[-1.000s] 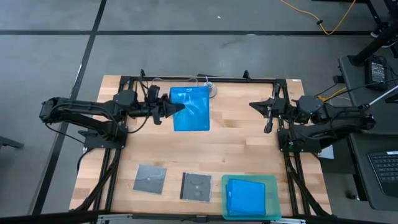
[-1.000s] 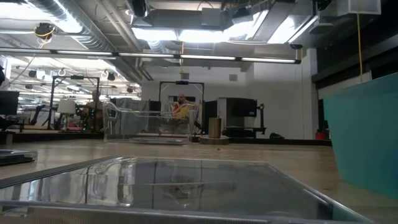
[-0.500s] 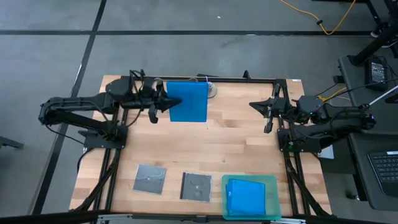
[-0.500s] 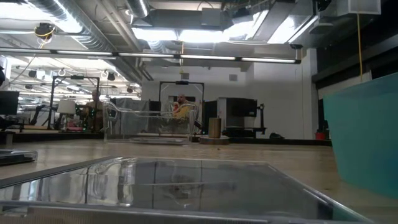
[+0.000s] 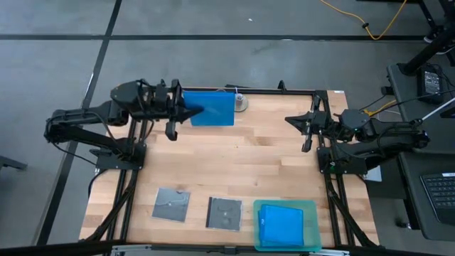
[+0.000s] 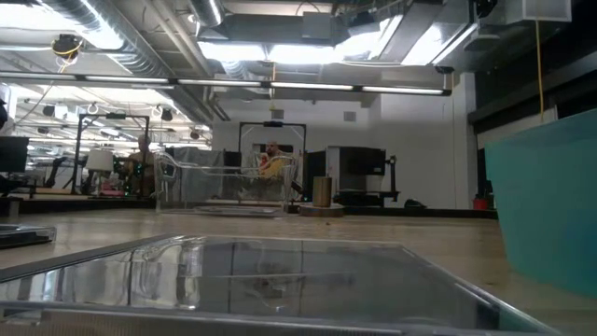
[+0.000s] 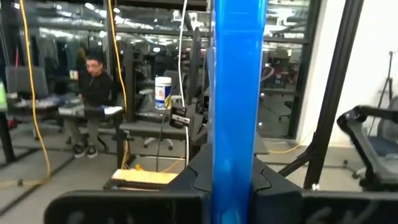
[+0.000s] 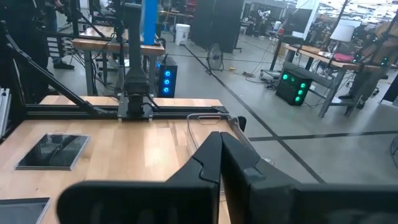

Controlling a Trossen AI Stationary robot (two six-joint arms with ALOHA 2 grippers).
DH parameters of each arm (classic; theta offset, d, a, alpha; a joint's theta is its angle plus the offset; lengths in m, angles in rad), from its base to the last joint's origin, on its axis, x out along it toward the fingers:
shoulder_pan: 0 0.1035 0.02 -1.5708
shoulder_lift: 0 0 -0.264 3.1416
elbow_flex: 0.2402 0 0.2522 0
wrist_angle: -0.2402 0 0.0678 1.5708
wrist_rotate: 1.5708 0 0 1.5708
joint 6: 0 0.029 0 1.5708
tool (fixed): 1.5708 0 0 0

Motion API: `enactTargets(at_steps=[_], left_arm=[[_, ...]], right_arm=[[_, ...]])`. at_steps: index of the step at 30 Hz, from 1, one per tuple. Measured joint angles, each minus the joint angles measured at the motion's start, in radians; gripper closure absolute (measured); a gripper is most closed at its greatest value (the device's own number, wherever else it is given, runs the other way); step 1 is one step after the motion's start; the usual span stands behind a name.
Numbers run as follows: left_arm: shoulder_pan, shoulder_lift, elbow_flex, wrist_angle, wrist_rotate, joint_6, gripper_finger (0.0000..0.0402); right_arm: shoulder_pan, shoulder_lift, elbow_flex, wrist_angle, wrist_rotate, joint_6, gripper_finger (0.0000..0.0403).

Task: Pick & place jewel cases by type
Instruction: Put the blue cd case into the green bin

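left gripper [image 5: 186, 112] pinching blue jewel case [image 5: 212, 110] by one edge, aloft — your risk: slips or swings | right gripper [image 5: 295, 121] pressed together, idle at the table's right side

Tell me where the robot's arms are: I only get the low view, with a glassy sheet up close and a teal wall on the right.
Observer: From above, the left end effector is shut on a blue jewel case, gripped by one edge near the table's far side.
Operator: And the other arm?
Observer: The right end effector waits shut and holds nothing, over the table's right side.
Operator: What is that teal wall?
Observer: A teal tray at the near edge, with blue cases lying inside.
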Motion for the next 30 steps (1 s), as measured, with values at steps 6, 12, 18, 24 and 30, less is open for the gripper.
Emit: enactTargets(at_steps=[6,12,18,24,30], left_arm=[[0.0,0.0,0.034,-0.008,-0.001,0.162,0.0388],[-0.001,-0.001,0.073,-0.027,-0.002,0.349,0.0388],[-0.001,-0.001,0.107,-0.03,-0.002,0.49,0.0388],[-0.001,-0.001,0.126,-0.064,-0.001,0.584,0.0388],[-0.001,-0.001,0.126,-0.068,-0.001,0.725,0.0388]], right_arm=[[0.0,0.0,0.0,0.0,0.0,0.0,0.0393],[0.0,0.0,0.0,0.0,0.0,0.0,0.0393],[0.0,0.0,0.0,-0.001,0.0,0.001,0.0393],[0.0,0.0,0.0,-0.001,0.0,0.001,0.0393],[0.0,0.0,0.0,-0.001,0.024,0.001,0.0393]])
